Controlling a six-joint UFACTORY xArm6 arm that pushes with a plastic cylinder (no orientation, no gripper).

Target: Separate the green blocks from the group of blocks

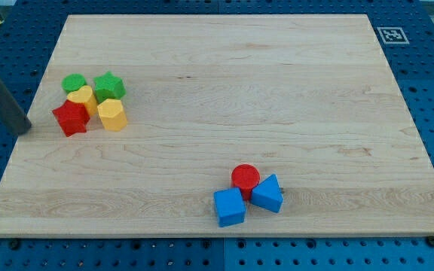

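Green blocks just right of my tip, untouched, beside red star.

My tip rests near the wooden board's left edge, at nine o'clock from the red star block and just apart from it. That star sits in a tight cluster with a yellow hexagon block at its three o'clock, a yellow block (shape unclear) in the middle, a green round block at twelve and a green star block at one o'clock. Well apart, toward five o'clock on the board, a red cylinder touches a blue cube and another blue block.
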